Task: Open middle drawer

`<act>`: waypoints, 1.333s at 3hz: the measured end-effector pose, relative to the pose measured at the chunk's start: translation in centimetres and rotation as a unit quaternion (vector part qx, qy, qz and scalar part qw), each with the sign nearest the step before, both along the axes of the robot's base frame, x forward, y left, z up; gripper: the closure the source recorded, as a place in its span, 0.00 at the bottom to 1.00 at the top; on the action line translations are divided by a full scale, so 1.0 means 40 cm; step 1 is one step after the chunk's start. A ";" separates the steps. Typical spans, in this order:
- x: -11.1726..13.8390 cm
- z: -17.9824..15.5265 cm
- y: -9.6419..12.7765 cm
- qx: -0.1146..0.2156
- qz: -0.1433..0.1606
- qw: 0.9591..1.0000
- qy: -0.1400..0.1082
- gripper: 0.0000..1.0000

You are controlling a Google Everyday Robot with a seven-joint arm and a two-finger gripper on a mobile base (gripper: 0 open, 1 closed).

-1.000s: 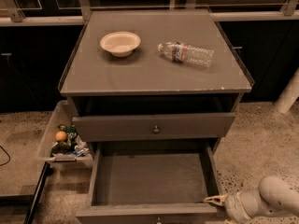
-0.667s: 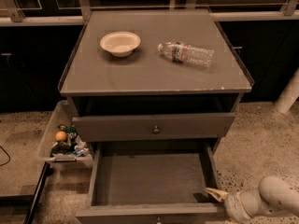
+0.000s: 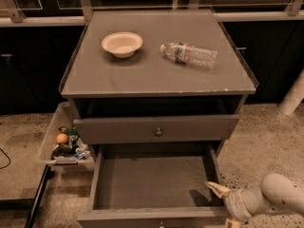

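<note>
**Middle drawer standing open; claw at its near right corner**

I am reading the middle drawer [image 3: 152, 182] as pulled far out toward the near side, its grey box interior showing below the slimmer drawer front [image 3: 190, 127]. The gripper [image 3: 222, 206] is hanging at the near right, just beside the drawer's right wall. Its two tan tips are spread apart and gripping nothing. The drawer is lying to the claw's left, its front running left to right and its travel running far to near. Its knob [image 3: 161, 224] is just showing at the near edge, left of the claw. I am judging the opening essentially done. Any further pull is calling for a leftward reach to that knob.
</note>
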State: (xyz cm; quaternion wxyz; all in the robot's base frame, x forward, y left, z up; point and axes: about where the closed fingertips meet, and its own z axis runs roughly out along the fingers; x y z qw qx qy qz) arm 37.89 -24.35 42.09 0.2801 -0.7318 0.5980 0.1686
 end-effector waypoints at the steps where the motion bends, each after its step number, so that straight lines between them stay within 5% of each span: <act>1: 0.023 0.114 0.027 -0.021 0.011 0.999 -0.035 0.00; 2: 0.037 0.236 0.013 -0.042 0.014 0.997 -0.067 0.00; 4: 0.073 0.517 -0.098 -0.068 -0.008 0.989 -0.131 0.00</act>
